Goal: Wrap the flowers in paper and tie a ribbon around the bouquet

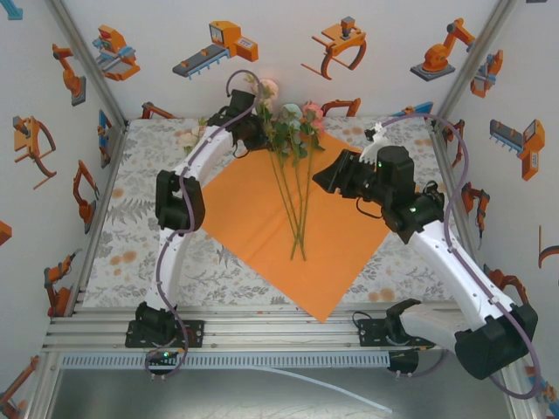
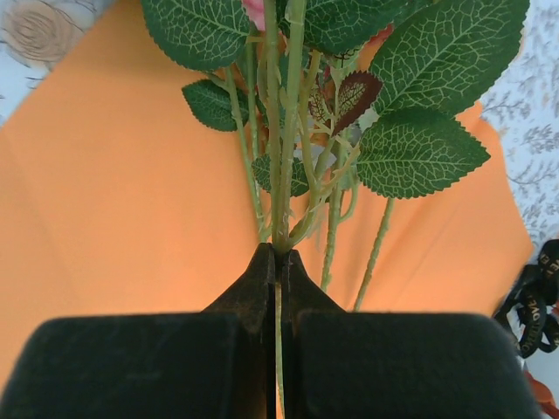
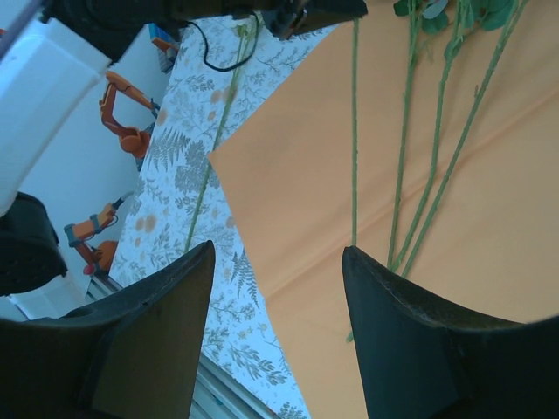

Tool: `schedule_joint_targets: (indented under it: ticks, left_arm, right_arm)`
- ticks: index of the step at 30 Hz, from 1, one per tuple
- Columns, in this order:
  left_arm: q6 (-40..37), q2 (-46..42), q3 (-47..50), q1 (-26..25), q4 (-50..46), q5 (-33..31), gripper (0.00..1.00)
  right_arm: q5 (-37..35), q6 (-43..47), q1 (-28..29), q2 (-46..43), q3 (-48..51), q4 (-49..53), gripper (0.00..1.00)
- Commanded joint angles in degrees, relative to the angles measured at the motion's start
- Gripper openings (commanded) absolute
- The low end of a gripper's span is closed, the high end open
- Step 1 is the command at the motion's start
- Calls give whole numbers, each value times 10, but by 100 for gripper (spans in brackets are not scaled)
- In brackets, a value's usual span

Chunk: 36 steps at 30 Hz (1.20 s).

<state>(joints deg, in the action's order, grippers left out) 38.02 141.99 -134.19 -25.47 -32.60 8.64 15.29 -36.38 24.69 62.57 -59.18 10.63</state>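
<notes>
Left wrist: left hand [image 2: 278,266] clamps flowers [image 2: 288,131]; right hand [image 3: 278,253] is part open.

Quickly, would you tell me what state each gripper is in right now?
Left gripper: closed on a stem of the flowers.
Right gripper: open, holding nothing.

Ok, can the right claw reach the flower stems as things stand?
Probably yes: the right claw is open over the paper, and the stems lie bare just ahead with nothing between.

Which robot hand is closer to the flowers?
Left. The left gripper pinches the flowers by a stem; the right gripper hangs open over the paper, off to the stems' side.
</notes>
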Motion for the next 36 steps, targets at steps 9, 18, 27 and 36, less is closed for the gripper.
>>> schedule_joint_targets:
  ticks: [9,18,27,36]
  left_arm:
    - [1,11,32,-10,-33,-28,2]
    - [11,-18,103,-6,25,-23,24]
    - [-38,-117,113,31,10,-65,31]
    - [-134,-239,238,140,-20,-162,31]
  right_arm:
    - [-26,15,6,-27,12,20,56]
    - [-20,18,5,-25,6,23,56]
    - [-20,21,5,-31,11,21,56]
    - [-10,19,5,-21,16,7,56]
